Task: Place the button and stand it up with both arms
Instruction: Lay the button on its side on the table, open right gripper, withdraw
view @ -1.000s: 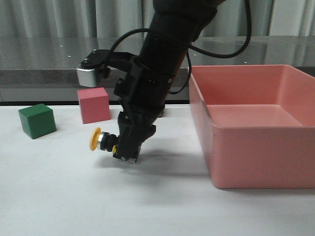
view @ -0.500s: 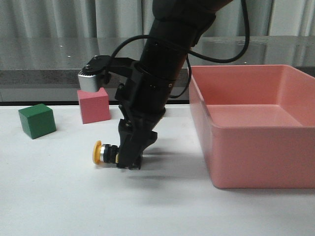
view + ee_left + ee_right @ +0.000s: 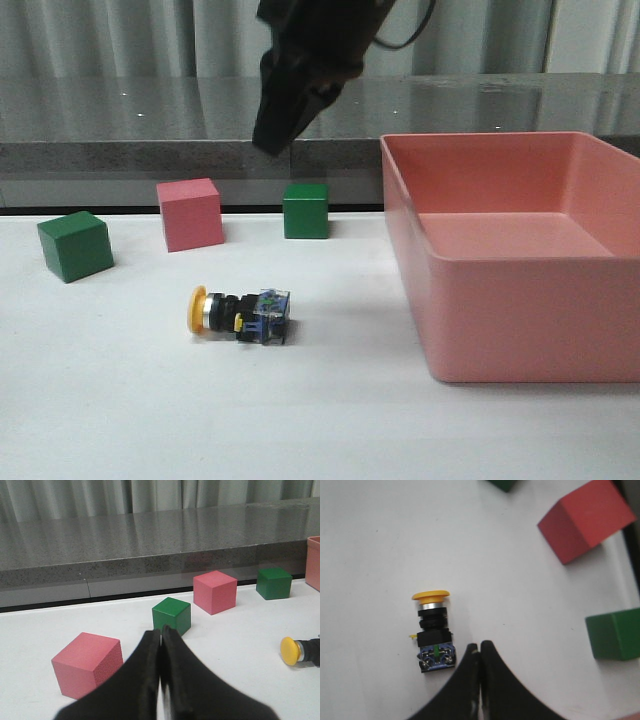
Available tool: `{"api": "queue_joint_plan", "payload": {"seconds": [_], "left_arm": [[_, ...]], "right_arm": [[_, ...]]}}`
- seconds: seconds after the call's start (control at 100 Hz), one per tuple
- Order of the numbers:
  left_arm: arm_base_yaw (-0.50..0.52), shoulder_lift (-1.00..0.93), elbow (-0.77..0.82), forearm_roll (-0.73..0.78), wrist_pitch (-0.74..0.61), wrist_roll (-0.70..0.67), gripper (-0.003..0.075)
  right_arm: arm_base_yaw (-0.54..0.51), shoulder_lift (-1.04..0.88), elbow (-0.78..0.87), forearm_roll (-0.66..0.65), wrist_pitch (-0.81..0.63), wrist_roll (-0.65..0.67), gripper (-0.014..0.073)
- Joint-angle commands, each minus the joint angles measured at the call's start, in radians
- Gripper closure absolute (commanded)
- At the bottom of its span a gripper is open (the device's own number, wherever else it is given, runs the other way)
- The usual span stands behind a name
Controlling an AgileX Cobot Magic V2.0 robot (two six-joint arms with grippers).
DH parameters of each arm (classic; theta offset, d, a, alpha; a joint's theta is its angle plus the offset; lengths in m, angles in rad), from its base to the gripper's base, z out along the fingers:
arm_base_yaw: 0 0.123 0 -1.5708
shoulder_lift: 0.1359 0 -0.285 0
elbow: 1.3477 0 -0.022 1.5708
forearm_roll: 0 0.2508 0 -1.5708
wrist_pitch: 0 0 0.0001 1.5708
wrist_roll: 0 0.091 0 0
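The button (image 3: 240,313) lies on its side on the white table, yellow cap to the left, clear-blue base to the right. My right gripper (image 3: 271,143) hangs high above and behind it, shut and empty. In the right wrist view the button (image 3: 433,630) lies just beside the shut right gripper (image 3: 480,645), apart from it. My left gripper (image 3: 161,631) is shut and empty, high over the table's left part. The button's yellow cap (image 3: 289,651) shows far off to one side in that view. The left arm is out of the front view.
A large pink bin (image 3: 520,320) stands at the right. A green cube (image 3: 75,245), a pink cube (image 3: 190,213) and another green cube (image 3: 305,210) stand behind the button. Another pink cube (image 3: 87,665) sits lower than my left gripper. A grey ledge runs along the back.
My right gripper has let go of the button and risen well above the table. The button now rests on its side on the table.
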Motion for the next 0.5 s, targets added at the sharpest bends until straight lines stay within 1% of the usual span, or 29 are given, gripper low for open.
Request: {"api": "queue_joint_plan", "payload": {"seconds": [0.0,0.11,0.18,0.25,0.3,0.45,0.49], "left_arm": [[0.004,-0.031,0.046,-0.009,-0.083,-0.007,0.074],[0.004,-0.031,0.046,-0.009,-0.083,-0.007,0.0739],[0.004,-0.031,0.046,-0.009,-0.083,-0.007,0.074],[0.004,-0.031,0.046,-0.009,-0.083,-0.007,0.0739],[0.004,-0.031,0.046,-0.009,-0.083,-0.007,0.074],[0.004,-0.031,0.046,-0.009,-0.083,-0.007,0.074],[0.004,-0.031,0.046,-0.009,-0.083,-0.007,0.0739]], "right_arm": [[-0.038,-0.108,-0.031,0.018,0.001,0.06,0.0706],[-0.103,-0.169,-0.013,0.018,-0.001,0.177,0.0707],[-0.144,-0.222,0.036,0.018,-0.044,0.226,0.0707],[-0.179,-0.292,0.128,0.018,-0.138,0.252,0.0707],[-0.199,-0.35,0.215,0.018,-0.236,0.268,0.0707],[-0.255,-0.564,0.541,0.018,-0.507,0.32,0.0707],[-0.272,-0.613,0.605,0.018,-0.547,0.325,0.0707]]}}
